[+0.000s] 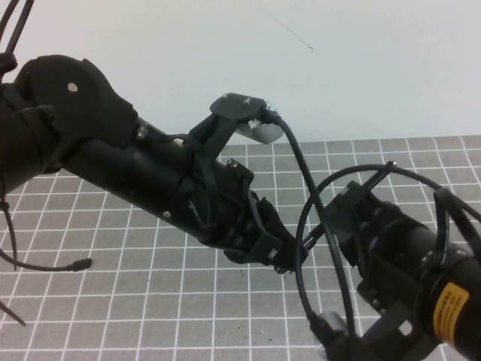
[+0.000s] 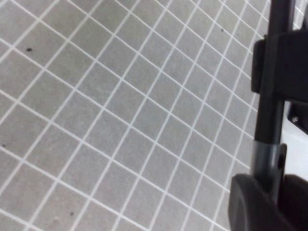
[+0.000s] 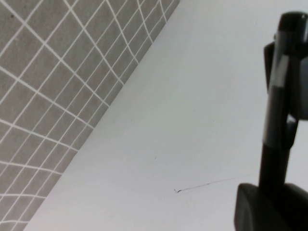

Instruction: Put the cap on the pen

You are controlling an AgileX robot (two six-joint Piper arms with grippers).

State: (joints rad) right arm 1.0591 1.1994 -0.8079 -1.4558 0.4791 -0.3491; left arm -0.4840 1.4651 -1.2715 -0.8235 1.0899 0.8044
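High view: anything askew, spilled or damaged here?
Nothing stands out. The left gripper and right gripper meet above the grid mat, hiding any contact. The wrist views show a dark pen in the right gripper and its cap end at the left; neither looks damaged.

Your grey mat (image 1: 150, 301) carries white grid lines; beyond its far edge, plain pale wall (image 1: 338, 68). Above mat, both arms black: your left gripper (image 1: 289, 259) black, your right gripper (image 1: 323, 226) black, yellow label (image 1: 453, 304) on right arm. Pen (image 2: 269, 96) black, turning grey near its lower end. Cables (image 1: 316, 188) black.
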